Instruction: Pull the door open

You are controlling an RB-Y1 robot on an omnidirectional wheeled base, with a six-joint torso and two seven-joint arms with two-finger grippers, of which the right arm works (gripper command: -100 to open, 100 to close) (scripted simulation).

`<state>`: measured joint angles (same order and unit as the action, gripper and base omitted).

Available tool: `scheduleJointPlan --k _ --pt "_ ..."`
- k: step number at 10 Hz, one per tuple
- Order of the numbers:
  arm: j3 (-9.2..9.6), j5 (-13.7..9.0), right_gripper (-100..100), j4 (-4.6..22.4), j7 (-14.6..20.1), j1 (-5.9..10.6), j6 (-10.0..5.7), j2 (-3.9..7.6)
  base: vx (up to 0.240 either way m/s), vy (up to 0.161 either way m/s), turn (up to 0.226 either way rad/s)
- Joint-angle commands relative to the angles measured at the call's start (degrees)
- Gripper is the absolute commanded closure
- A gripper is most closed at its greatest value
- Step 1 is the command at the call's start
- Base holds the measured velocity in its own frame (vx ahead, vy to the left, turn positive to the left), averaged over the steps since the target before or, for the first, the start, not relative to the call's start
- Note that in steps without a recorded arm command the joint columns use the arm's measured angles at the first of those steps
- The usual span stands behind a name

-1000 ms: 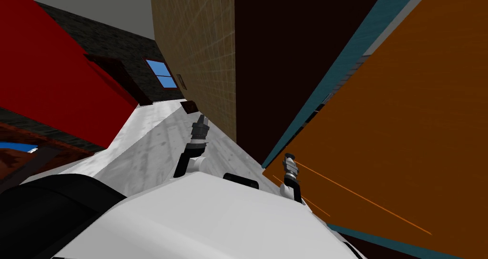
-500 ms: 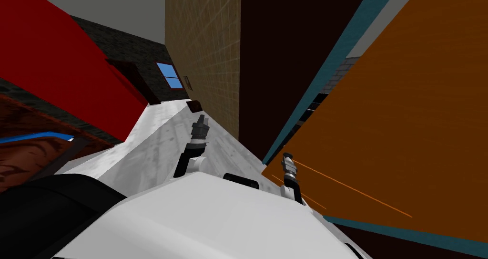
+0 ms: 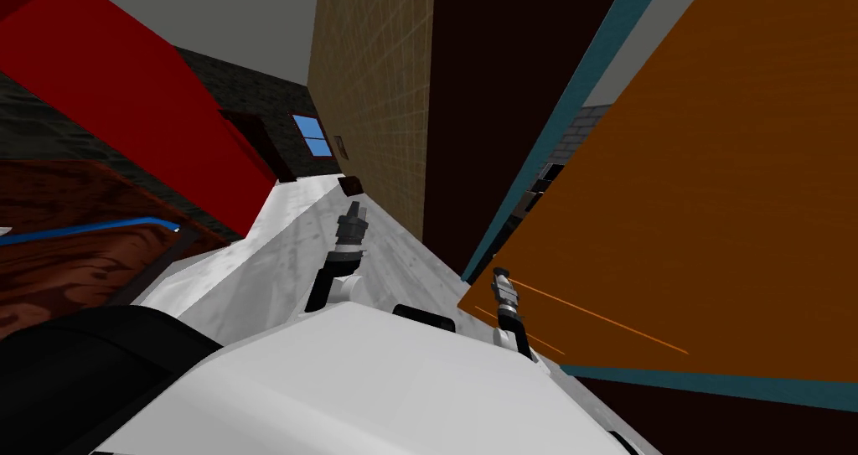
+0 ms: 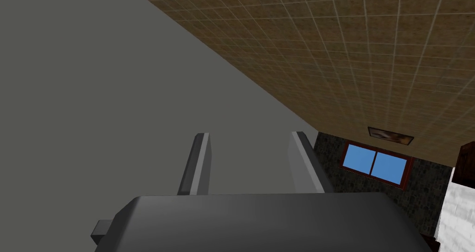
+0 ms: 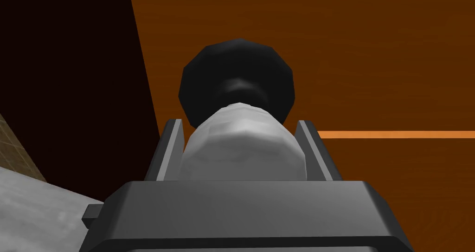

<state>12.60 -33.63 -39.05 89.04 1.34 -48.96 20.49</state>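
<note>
Fingers of the right end effector (image 5: 239,124) press against both sides of a pale grey knob (image 5: 241,145), so the end effector is pinching it with no gap on either side. Behind the knob sits a round black base (image 5: 236,73), mounted on the orange door (image 5: 371,54). A thin, lighter orange line (image 5: 394,134) runs across the panel at about the level of the fingertips. Past the door's edge lies a very dark area (image 5: 69,77). In the head view, the right end effector (image 3: 501,281) sits against the near corner of the door (image 3: 687,207), which takes up the right side, with a teal strip (image 3: 603,56) running beside its long edge. The left end effector (image 3: 355,211) is held out over the pale grey floor (image 3: 276,249), well apart from the door and near a tan tiled wall (image 3: 377,98). Its fingers (image 4: 199,163) stand spread with nothing between them.
</note>
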Motion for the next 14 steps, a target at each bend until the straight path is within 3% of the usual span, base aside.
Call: scheduleJointPlan --k 1,8,9,14 --pt "0.71 0.5 100 -0.3 1.0 -0.65 -0.58 0.72 -0.151 -0.008 0.14" --pt "4.58 3.0 100 -2.2 6.6 -4.17 -3.77 4.66 -0.233 -0.042 0.138" --pt "4.29 2.8 100 -1.6 6.1 -3.66 -3.48 4.26 -0.116 -0.023 0.034" --pt "8.4 4.8 100 -2.3 10.4 -6.39 -7.51 7.56 -0.201 -0.041 0.095"
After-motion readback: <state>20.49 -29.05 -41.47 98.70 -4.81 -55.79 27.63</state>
